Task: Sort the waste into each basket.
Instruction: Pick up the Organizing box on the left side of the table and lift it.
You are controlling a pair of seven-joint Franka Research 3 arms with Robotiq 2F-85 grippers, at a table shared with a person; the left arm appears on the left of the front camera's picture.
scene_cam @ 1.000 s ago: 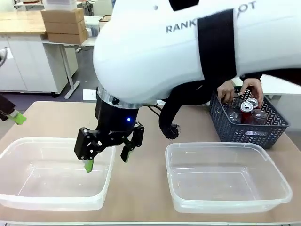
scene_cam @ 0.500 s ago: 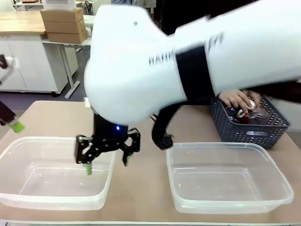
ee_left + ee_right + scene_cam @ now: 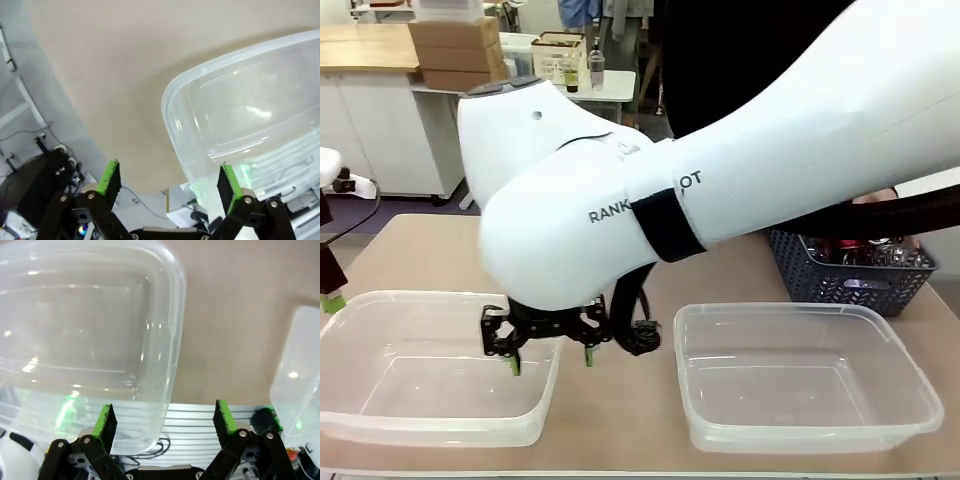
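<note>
- Right tool point(image 3: 549, 345) is hanging open and empty, straddling the left basket's point(image 3: 380, 425) 3 o'clock rim.
- Left tool point(image 3: 167, 182), open, is gripping nothing.
- Waste point(image 3: 865, 250) is sitting in the lattice basket point(image 3: 850, 285), 2 o'clock on the bench point(image 3: 430, 250).

Robotics lab, white cabinets point(image 3: 380, 140), stacked cardboard boxes point(image 3: 455, 50), cluttered workbench point(image 3: 575, 75) behind table point(image 3: 430, 250)

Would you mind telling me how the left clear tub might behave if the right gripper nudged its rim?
The left clear tub looks empty and thin-walled, so probably light and apt to slide. Its rolled rim may flex. The right gripper straddles the near-right wall.
</note>
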